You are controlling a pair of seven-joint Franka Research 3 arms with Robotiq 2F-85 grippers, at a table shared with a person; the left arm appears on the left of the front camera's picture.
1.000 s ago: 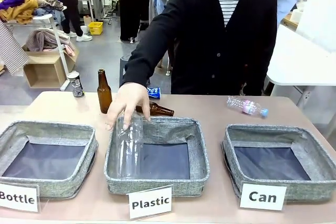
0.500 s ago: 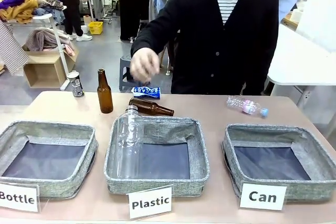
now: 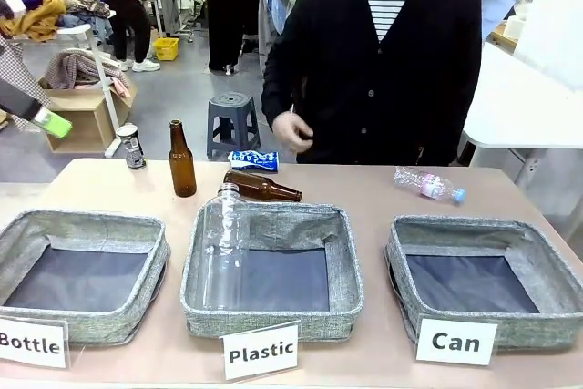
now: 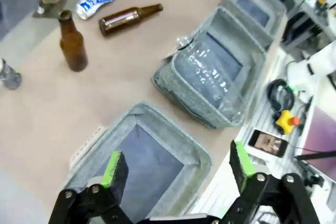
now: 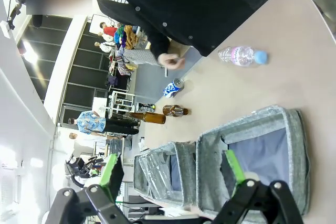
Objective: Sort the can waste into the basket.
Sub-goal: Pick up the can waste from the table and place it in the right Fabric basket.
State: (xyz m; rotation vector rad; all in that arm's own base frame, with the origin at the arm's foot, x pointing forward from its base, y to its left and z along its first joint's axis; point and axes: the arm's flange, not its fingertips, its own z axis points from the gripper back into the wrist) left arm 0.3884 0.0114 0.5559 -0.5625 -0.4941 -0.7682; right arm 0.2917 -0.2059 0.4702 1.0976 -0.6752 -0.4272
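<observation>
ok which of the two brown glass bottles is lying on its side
The brown bottle right behind the far rim of the Plastic basket lies flat; the other brown bottle, to its left, stands upright.

Three white signs, black print, stand along the near edge of the counter [image 3: 364, 190].
- "Bottle" sign [image 3: 32, 343]: in front of the left basket [image 3: 82, 221].
- "Plastic" sign [image 3: 260, 351]: in front of the middle basket [image 3: 353, 280].
- "Can" sign [image 3: 455, 342]: in front of the right basket [image 3: 483, 225].
- Blue can [image 3: 253, 160]: white lettering, too small to read.
</observation>
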